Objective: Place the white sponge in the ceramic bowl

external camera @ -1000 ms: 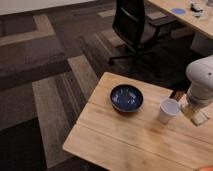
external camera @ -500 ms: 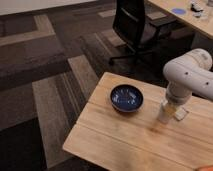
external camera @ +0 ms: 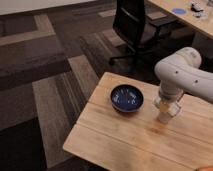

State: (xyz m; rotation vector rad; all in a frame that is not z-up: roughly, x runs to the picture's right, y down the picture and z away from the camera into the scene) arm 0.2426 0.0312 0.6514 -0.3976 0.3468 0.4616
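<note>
Wooden table (external camera: 115, 140) over dark patterned carpet carries the ceramic bowl (external camera: 127, 98). Since a second ago the arm has swung in from 3 o'clock, and the gripper (external camera: 165, 116) now points down just beside the bowl, at its 3 o'clock, covering the white cup. The white sponge is nowhere visible, so placing probably waits.

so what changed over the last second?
The arm swung in from the right edge, toward the bowl. The gripper now points down at the table right of the bowl, covering the spot where the white cup stands. No grasp or release visible. Bowl and table unchanged.
</note>
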